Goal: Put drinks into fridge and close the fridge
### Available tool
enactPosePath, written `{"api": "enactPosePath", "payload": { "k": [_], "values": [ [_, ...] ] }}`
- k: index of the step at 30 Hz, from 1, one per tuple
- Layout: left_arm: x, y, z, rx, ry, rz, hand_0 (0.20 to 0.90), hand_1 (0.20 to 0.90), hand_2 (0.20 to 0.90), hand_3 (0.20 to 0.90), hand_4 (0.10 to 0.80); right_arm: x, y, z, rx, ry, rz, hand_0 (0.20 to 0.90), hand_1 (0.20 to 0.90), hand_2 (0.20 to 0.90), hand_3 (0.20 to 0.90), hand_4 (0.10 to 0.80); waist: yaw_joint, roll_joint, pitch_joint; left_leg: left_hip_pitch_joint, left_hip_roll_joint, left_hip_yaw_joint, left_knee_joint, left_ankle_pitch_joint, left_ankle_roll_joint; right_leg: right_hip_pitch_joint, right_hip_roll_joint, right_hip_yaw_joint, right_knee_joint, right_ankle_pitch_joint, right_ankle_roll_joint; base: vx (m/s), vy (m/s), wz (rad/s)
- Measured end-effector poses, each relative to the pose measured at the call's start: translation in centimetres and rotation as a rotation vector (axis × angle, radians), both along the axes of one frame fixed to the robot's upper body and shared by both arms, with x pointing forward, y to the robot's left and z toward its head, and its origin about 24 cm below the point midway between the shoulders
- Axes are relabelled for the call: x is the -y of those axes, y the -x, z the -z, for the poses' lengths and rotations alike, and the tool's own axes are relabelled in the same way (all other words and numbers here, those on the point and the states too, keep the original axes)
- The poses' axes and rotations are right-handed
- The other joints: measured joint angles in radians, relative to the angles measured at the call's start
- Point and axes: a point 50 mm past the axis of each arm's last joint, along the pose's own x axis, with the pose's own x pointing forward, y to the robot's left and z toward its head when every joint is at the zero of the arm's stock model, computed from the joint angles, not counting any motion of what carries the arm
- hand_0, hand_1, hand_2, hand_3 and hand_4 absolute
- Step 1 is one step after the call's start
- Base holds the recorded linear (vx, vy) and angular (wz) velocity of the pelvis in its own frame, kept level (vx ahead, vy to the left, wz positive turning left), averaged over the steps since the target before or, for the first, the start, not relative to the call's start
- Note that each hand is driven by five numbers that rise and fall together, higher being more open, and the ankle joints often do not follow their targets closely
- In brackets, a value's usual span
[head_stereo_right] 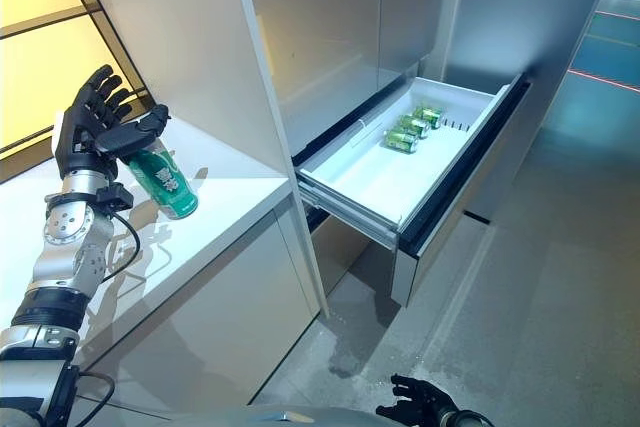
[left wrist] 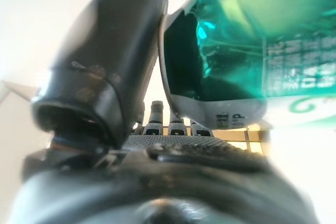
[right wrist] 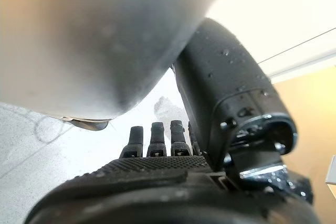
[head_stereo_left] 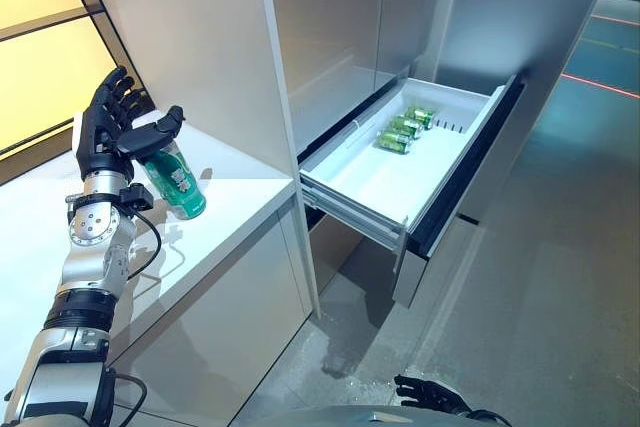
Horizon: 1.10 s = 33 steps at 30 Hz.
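Observation:
A green drink can (head_stereo_left: pixel 176 180) stands upright on the white counter (head_stereo_left: pixel 230 212), its base on the surface. My left hand (head_stereo_left: pixel 104 133) is right beside it with fingers straight up, and its thumb (head_stereo_left: pixel 160 130) reaches over the can's top and touches it. The left wrist view shows the can (left wrist: pixel 247 51) pressed against the thumb (left wrist: pixel 105 61), the fingers uncurled. To the right, the fridge drawer (head_stereo_left: pixel 352 202) is pulled out, with three green cans (head_stereo_left: pixel 405 129) lying at its back. My right hand (head_stereo_left: pixel 432 393) hangs low near the floor, fingers relaxed, holding nothing.
A tall white cabinet panel (head_stereo_left: pixel 275 97) separates the counter from the fridge drawer. The drawer's dark front (head_stereo_left: pixel 470 172) juts into the grey floor space. A yellow-lit window (head_stereo_left: pixel 40 47) stands behind the counter at left.

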Motion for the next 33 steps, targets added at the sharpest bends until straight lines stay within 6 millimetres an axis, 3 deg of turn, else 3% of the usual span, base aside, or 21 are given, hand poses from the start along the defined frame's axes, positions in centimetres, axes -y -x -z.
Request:
{"api": "enactPosePath", "payload": {
  "k": [16, 24, 33],
  "values": [
    [0.6, 0.1, 0.4, 0.013, -0.011, 0.033, 0.9, 0.9, 0.9, 0.9, 0.8, 0.0, 0.0, 0.0, -0.008, 0.0, 0.001, 0.9, 0.9, 0.9, 0.9, 0.8, 0.002, 0.001, 0.0, 0.002, 0.0, 0.0, 0.0, 0.0, 0.0, 0.003, 0.0, -0.001, 0.0, 0.0, 0.0, 0.0, 0.0, 0.0],
    [1.8, 0.3, 0.9, 0.068, 0.085, 0.079, 0.9, 0.9, 0.9, 0.9, 0.8, 0.1, 0.1, 0.0, -0.013, -0.002, 0.006, 0.9, 0.9, 0.9, 0.9, 0.8, 0.013, -0.001, 0.001, 0.002, 0.0, 0.0, 0.0, 0.0, 0.0, 0.002, 0.0, 0.0, -0.001, 0.0, 0.0, 0.0, 0.0, 0.0],
    [1.6, 0.7, 0.9, 0.102, 0.085, 0.039, 0.9, 0.9, 0.9, 0.9, 0.8, 0.1, 0.0, 0.0, -0.01, -0.004, 0.014, 0.9, 0.9, 0.9, 0.9, 0.8, 0.018, -0.008, 0.008, 0.002, 0.0, 0.0, 0.0, 0.0, 0.0, 0.002, 0.0, -0.001, -0.001, 0.0, 0.0, 0.0, 0.0, 0.0]
  ]
}}
